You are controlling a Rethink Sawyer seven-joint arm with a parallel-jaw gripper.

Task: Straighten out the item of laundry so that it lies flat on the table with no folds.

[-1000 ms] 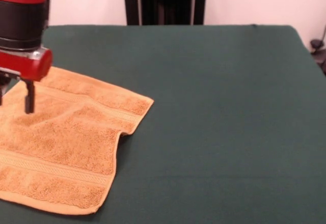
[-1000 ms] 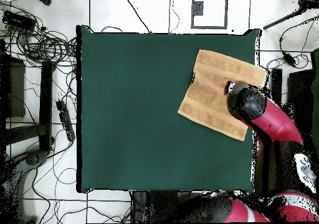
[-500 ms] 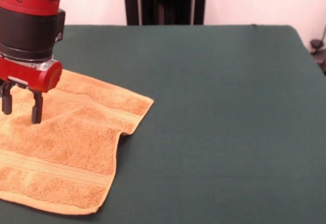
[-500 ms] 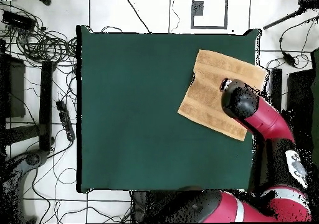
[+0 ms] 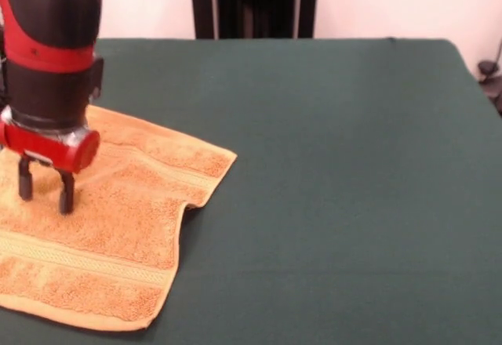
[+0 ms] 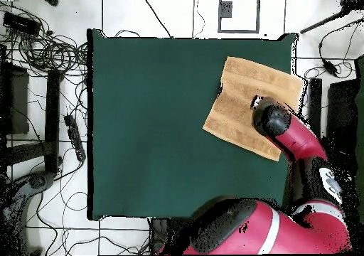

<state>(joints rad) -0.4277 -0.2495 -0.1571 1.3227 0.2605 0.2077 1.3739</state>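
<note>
At the left of the front view we see the gripper (image 5: 45, 191) with its two fingers spread apart, tips down on or just above the towel (image 5: 118, 219). The towel lies near the table's (image 5: 337, 165) left edge, with a small fold at its right side. To the right is bare green cloth.

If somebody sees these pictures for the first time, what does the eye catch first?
The orange towel stands out on the dark green table, near one corner, with a fold notched into its side. Above it hangs the red and black arm, its open claw just over the cloth.
</note>
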